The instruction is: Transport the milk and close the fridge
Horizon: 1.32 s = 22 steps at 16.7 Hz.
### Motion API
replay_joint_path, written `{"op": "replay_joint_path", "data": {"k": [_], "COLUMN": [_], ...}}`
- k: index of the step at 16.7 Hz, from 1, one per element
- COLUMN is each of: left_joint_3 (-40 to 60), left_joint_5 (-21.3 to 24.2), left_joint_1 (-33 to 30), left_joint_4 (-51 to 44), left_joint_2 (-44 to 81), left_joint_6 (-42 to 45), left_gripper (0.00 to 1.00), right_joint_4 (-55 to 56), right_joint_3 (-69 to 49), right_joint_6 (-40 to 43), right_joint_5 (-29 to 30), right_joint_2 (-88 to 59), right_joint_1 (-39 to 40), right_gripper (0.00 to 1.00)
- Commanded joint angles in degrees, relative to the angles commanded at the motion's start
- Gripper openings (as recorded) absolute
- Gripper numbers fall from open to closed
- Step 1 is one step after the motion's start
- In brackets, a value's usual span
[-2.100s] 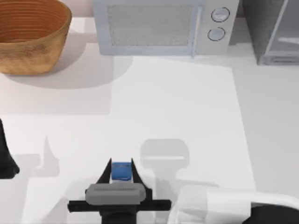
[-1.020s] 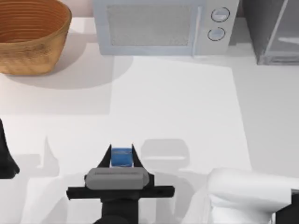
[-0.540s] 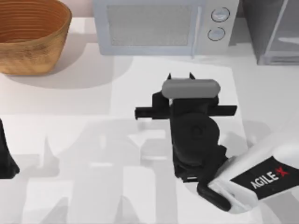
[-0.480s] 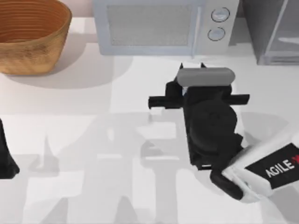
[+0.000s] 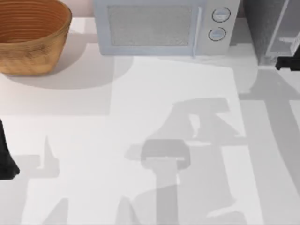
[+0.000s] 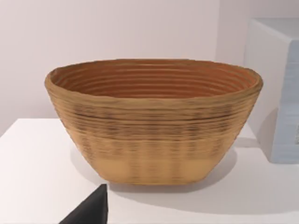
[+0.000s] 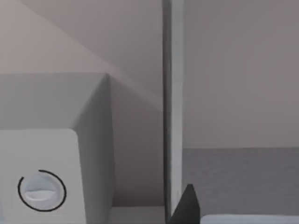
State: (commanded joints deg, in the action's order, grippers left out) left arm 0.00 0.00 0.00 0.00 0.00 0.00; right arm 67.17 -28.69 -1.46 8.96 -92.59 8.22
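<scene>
The right gripper (image 5: 288, 63) is arriving at the fridge (image 5: 265, 28), having swung away from the middle of the table (image 5: 140, 103). The milk is probably riding along with it, though whether the claw is clamped I cannot tell. The left arm (image 5: 5, 159) is idling at the table's left edge.

Basket (image 5: 30, 35) woven, ribbed; microwave (image 5: 159, 26) smooth, matt; fridge (image 5: 262, 28) speckled.

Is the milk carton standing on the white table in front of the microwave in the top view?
No: in the top view the table in front of the microwave carries just grey shadows, no blue carton.
</scene>
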Motion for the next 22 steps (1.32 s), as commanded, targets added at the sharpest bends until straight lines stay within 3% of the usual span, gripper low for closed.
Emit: {"op": "replay_joint_path", "data": {"k": [4, 11, 22], "left_joint_3": [0.0, 0.0, 0.0], "left_joint_5": [0.0, 0.0, 0.0], "left_joint_1": [0.0, 0.0, 0.0], "left_joint_4": [0.0, 0.0, 0.0], "left_joint_2": [0.0, 0.0, 0.0], "left_joint_6": [0.0, 0.0, 0.0], "left_gripper": [1.0, 1.0, 1.0], "right_joint_4": [-3.14, -3.26, -6.81], "right_joint_3": [6.07, 5.41, -19.11], "right_joint_6": [0.52, 0.52, 0.91], "right_joint_5": [-6.45, -6.69, -13.01], "right_joint_2": [6.11, 5.44, -17.27], "right_joint_1": [-7.11, -7.59, -13.52], "right_gripper": [0.0, 0.0, 0.0]}}
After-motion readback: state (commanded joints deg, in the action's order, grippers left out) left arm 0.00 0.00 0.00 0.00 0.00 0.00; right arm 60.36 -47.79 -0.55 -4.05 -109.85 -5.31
